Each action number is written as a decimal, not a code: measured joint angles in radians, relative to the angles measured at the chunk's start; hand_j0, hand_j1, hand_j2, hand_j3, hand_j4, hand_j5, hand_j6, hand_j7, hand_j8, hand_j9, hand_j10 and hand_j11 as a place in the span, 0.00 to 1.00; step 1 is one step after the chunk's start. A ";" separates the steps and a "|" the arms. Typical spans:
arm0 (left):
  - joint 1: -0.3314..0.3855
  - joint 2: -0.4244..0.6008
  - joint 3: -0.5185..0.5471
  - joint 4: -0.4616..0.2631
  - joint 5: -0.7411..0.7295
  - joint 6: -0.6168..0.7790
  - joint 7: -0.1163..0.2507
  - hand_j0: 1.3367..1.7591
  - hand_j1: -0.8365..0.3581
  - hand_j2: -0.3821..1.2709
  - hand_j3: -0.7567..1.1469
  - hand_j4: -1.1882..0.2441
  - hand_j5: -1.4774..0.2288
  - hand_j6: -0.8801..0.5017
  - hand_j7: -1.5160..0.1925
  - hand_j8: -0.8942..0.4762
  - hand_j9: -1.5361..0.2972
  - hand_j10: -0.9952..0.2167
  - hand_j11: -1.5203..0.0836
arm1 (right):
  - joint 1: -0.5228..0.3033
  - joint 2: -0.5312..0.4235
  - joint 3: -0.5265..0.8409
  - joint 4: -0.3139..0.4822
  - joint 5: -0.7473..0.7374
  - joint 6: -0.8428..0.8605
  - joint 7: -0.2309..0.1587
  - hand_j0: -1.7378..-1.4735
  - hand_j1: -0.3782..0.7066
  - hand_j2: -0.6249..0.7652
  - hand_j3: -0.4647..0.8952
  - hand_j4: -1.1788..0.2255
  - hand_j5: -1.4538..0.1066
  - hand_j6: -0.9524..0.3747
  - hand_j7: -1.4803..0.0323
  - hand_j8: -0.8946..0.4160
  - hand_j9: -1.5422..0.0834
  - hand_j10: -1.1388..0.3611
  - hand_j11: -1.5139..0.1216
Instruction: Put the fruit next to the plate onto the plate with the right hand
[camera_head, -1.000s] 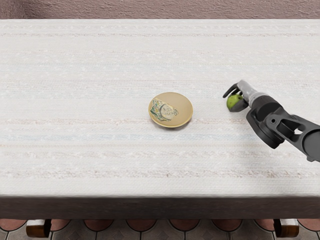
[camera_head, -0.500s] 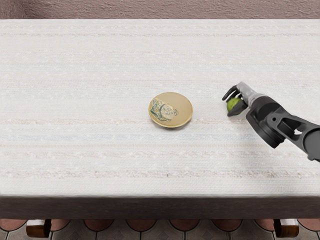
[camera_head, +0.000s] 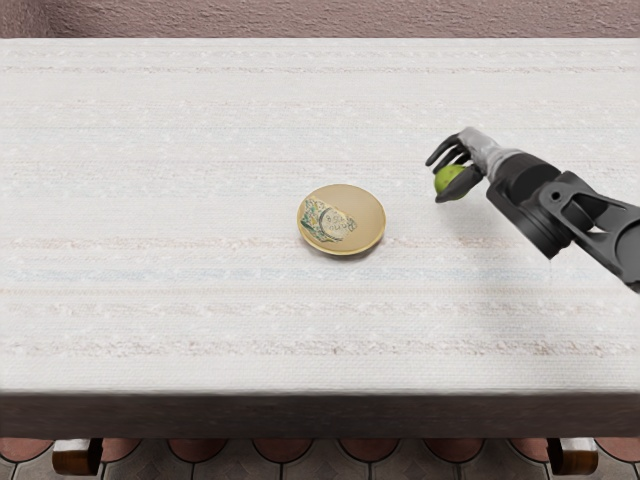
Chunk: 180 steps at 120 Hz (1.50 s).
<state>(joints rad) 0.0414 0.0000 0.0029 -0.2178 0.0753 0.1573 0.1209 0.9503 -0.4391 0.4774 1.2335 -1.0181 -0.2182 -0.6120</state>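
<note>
While the right hand (camera_head: 466, 158) is grasping the green fruit (camera_head: 447, 177), its fingers (camera_head: 441, 152) are hiding part of it, apart from the plate (camera_head: 341, 219).

Even, bright, soft light fills the sharp render; the table (camera_head: 200, 120) shows no glare and only faint shadows.

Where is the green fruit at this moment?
In the head view, the green fruit is gripped by the right hand at picture right, well right of the gold plate and not touching it.
</note>
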 joint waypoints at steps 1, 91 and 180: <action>0.000 0.000 0.000 0.000 0.000 0.000 0.000 0.76 0.99 0.23 0.40 0.83 0.86 0.63 0.88 0.65 0.84 0.82 0.94 | 0.002 0.000 0.000 0.002 0.002 0.001 0.000 0.34 0.50 0.46 0.34 0.35 0.34 0.25 0.38 0.37 0.38 0.40 0.36; 0.000 0.000 0.000 0.000 0.000 0.000 0.000 0.76 0.99 0.23 0.40 0.83 0.86 0.63 0.88 0.65 0.84 0.82 0.94 | 0.036 0.217 -0.008 0.043 0.032 0.030 0.001 0.34 0.51 0.45 0.34 0.35 0.32 0.25 0.37 0.38 0.38 0.41 0.36; 0.000 0.000 0.000 0.000 0.000 0.000 0.000 0.76 0.99 0.23 0.40 0.83 0.86 0.63 0.88 0.65 0.84 0.82 0.94 | -0.158 0.111 0.477 0.192 0.397 0.720 0.001 0.30 0.09 0.45 0.34 0.79 0.87 0.66 0.92 0.64 0.89 0.72 0.87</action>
<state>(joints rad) 0.0414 0.0000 0.0030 -0.2178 0.0752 0.1574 0.1209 0.7927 -0.3281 0.9545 1.4251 -0.6216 0.5015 -0.6109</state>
